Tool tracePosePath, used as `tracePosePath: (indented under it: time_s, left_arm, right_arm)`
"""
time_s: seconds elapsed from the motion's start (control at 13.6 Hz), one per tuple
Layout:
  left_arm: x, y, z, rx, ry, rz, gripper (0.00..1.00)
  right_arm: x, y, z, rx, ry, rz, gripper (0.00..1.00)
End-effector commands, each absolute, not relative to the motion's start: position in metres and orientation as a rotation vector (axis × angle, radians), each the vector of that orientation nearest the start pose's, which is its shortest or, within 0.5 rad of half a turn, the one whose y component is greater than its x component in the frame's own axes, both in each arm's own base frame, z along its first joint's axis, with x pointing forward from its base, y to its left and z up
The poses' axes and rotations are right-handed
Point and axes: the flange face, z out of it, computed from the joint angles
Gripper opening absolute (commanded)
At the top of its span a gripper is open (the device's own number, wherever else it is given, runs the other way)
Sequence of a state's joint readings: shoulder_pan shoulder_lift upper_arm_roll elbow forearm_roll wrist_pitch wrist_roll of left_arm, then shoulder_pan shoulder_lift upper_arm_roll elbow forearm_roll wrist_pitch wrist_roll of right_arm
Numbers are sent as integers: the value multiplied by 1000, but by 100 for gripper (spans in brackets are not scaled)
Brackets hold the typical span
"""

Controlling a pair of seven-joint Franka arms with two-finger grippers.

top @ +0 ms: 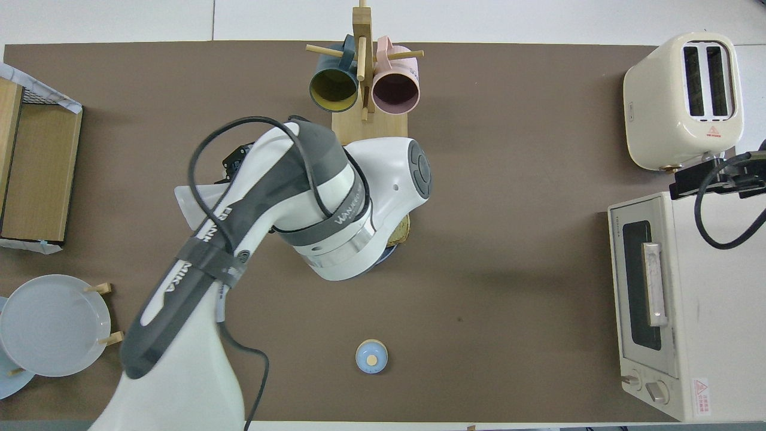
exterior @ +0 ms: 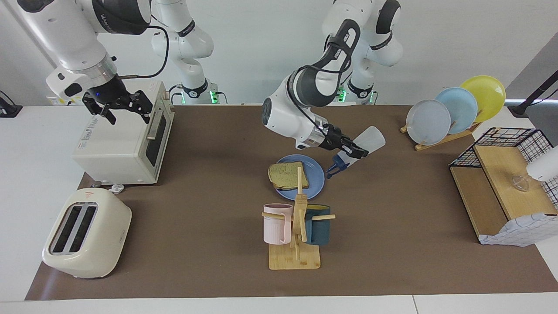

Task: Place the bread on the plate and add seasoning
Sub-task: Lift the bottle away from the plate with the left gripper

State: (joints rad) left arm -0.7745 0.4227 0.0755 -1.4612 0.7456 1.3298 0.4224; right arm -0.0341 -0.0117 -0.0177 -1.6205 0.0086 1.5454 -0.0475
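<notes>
left end effector (exterior: 354, 151) pinching tilted bottle (exterior: 364, 143) | cap-down beside plate (exterior: 317, 185), seasoning may miss bread (exterior: 287, 175) | right end effector (exterior: 124, 107) spread

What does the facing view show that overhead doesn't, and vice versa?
Facing view only: the left hand shut on the seasoning bottle, tilted cap-down just off the blue plate's edge toward the left arm's end; the whole bread slice on the plate; the right hand open over the toaster oven.

Overhead only: the small domed bell near the robots, hidden in the facing view.

Both: toaster, mug rack, plate rack. Overhead, the left arm covers most of the plate and bread.
</notes>
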Motion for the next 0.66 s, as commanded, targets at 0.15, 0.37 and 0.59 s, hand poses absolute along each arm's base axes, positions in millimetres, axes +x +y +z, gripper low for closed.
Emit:
tracePosePath:
  time_s: [0.15,0.37,0.59]
  left_arm:
    - [531,-266,521,-2203,1234,247,0]
    - [539,-235,544,-2369,1206,118,0]
    - [551,-213,555,-2494,1160,14,0]
  right_arm:
    - [542,-29,608,-3138,14,104,100]
    - [542,-29,608,-3138,12,104,100]
    - [542,-29,608,-3138,14,104,100]
